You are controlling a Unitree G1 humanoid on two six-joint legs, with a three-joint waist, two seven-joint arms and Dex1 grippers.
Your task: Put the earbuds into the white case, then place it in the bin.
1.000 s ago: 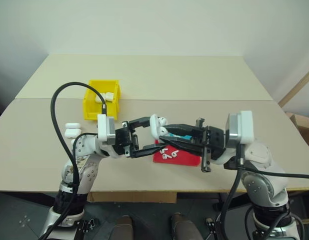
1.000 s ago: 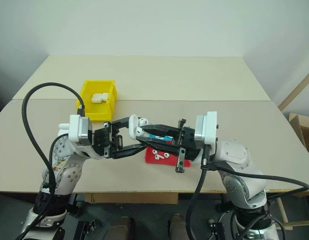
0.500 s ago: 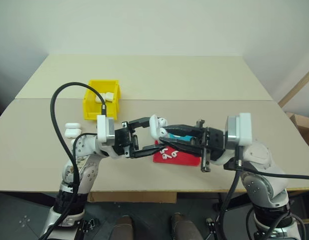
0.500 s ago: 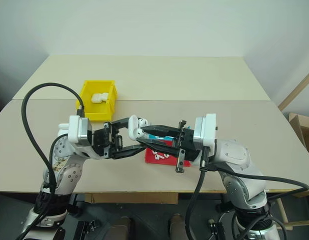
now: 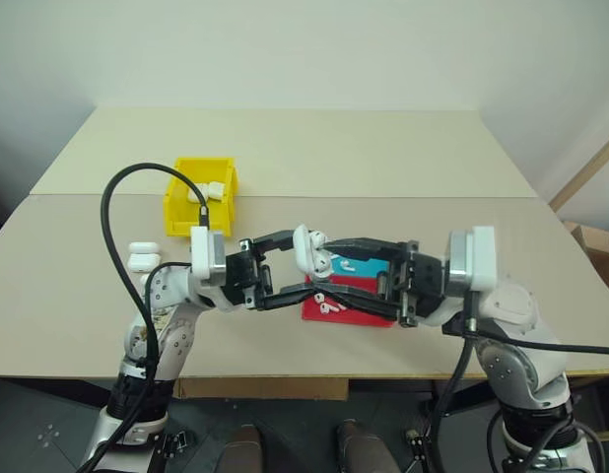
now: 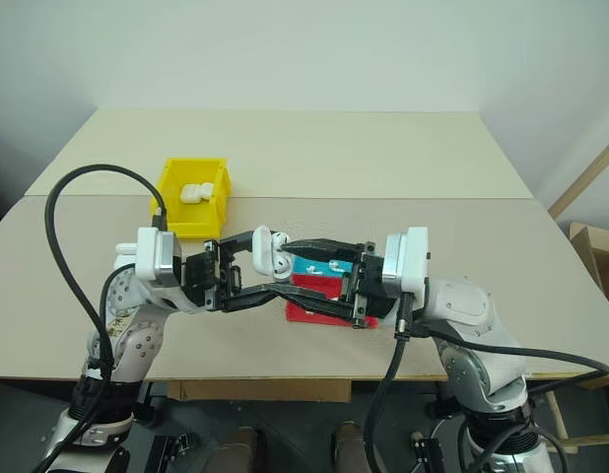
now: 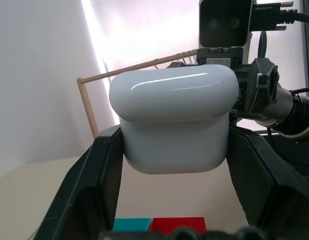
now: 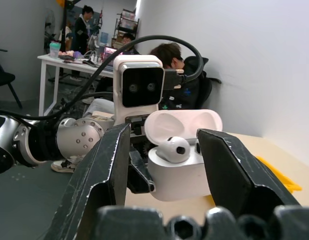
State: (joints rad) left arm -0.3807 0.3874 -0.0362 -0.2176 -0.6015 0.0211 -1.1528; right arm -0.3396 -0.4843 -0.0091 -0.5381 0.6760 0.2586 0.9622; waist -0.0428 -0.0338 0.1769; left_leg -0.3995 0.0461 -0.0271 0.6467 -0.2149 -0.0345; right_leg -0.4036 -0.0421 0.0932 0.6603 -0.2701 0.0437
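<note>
The left gripper [image 5: 297, 273] is clamping the white case [image 5: 305, 249] by its body, holding it in the air above the table. The right gripper [image 5: 329, 264] is facing it with its jaws spread apart, gripping nothing. The case is glossy and rounded, its lid hinged open, with two earbuds [image 8: 173, 149] sitting in the wells. No writing is showing on it. Below, loose earbuds [image 5: 329, 304] are lying on a red tray [image 5: 364, 313], beside a blue tray [image 5: 352, 266]. The yellow bin [image 5: 186, 212] is standing toward the left edge, two cases inside. Two more cases [image 5: 141, 256] are resting near the left edge.
</note>
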